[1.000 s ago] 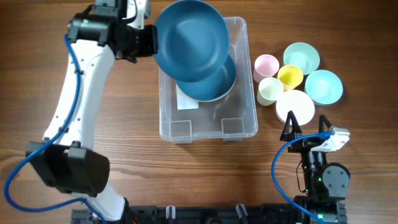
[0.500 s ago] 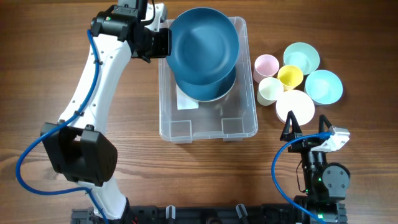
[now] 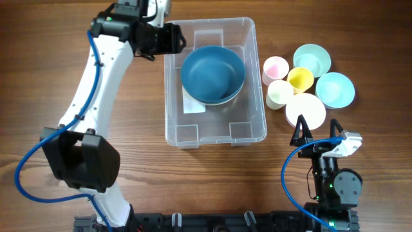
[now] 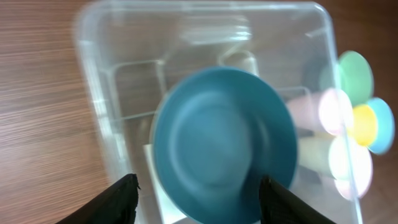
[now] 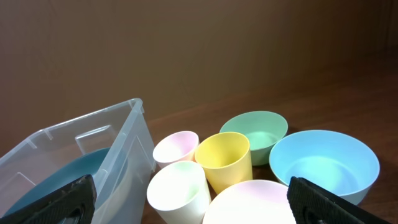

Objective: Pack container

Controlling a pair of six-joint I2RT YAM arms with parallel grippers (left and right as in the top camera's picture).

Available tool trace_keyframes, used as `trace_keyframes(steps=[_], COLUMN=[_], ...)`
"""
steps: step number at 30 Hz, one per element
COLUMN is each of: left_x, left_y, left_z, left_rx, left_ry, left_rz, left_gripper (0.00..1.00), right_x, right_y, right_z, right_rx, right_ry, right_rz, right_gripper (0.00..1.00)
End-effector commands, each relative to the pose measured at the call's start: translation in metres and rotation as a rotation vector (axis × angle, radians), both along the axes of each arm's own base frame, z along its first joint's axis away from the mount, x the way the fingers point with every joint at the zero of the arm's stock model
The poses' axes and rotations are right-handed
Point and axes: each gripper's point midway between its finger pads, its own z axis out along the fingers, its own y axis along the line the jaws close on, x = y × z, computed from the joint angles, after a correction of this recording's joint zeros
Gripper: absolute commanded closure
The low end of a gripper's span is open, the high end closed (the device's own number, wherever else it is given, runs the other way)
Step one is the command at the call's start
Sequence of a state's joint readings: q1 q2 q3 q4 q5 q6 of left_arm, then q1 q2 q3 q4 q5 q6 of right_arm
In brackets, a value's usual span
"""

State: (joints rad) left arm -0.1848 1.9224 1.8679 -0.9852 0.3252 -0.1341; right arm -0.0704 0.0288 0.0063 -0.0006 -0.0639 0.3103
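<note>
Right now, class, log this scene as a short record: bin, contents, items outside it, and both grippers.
bin: clear container, mid-table
inside: stacked bowls, dark blue on top
outside, right of the bin: pink cup, yellow cup, cream cup, green bowl, light blue bowl, white bowl
left gripper: open, empty, at the bin's far-left corner
right gripper: open, empty, by the white bowl
</note>
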Motion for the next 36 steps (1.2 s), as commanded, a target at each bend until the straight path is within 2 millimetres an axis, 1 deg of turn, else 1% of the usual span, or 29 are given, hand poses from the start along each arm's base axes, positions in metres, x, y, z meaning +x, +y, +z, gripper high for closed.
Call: trace_keyframes(steps=[1,2,3,4,5,7,9,10,11,12,13,14,15,18,22,36], left_x=[0.018,0.019,0.02,0.021,0.021,0.02,0.016,0.013,0.01,0.006,0.004,-0.002,-0.005,-0.014,-0.021,-0.022], left_y=[0.075,0.087,0.105,0.129,0.148,0.186,0.219,0.235,0.25,0.263,0.271,0.288,0.295,0.309,0.316,0.316], left_z=[0.019,0.019,0.018,0.018,0.018,0.018,0.019,0.019,0.018,0.018,0.018,0.018,0.017,0.014,0.011,0.011], left_rx=[0.066,0.065,0.06,0.051,0.045,0.039,0.039,0.039,0.039,0.039,0.035,0.016,0.005,-0.007,-0.008,-0.008], left_ry=[-0.043,-0.04,-0.032,-0.022,-0.017,-0.014,-0.013,-0.013,-0.011,-0.009,-0.006,0.004,0.012,0.038,0.061,0.061], left_rz=[0.235,0.265,0.318,0.389,0.439,0.526,0.598,0.631,0.662,0.691,0.715,0.779,0.814,0.866,0.886,0.887], left_gripper=[0.39,0.39,0.36,0.33,0.33,0.26,0.19,0.13,0.0,0.0,0.0,0.0,0.0,0.0,0.0,0.0], right_x=[0.0,0.0,0.0,0.0,0.0,0.0,0.0,0.0,0.0,0.0,0.0,0.0,0.0,0.0,0.0,0.0], right_y=[0.003,0.003,0.003,0.003,0.003,0.003,0.003,0.003,0.003,0.003,0.003,0.003,0.003,0.003,0.003,0.003], right_z=[0.0,0.0,0.0,0.0,0.0,0.0,0.0,0.0,0.0,0.0,0.0,0.0,0.0,0.0,0.0,0.0], right_rx=[0.007,0.008,0.008,0.008,0.007,0.007,0.007,0.007,0.008,0.008,0.008,0.007,0.008,0.007,0.007,0.007], right_ry=[0.0,0.0,0.0,0.0,0.0,0.0,0.0,0.0,0.0,0.0,0.0,0.0,0.0,0.0,0.0,0.0], right_rz=[0.017,0.017,0.017,0.017,0.017,0.017,0.017,0.017,0.017,0.017,0.017,0.017,0.017,0.017,0.017,0.017], right_gripper=[0.0,0.01,0.0,0.0,0.0,0.0,0.0,0.0,0.0,0.0,0.0,0.0,0.0,0.0,0.0,0.0])
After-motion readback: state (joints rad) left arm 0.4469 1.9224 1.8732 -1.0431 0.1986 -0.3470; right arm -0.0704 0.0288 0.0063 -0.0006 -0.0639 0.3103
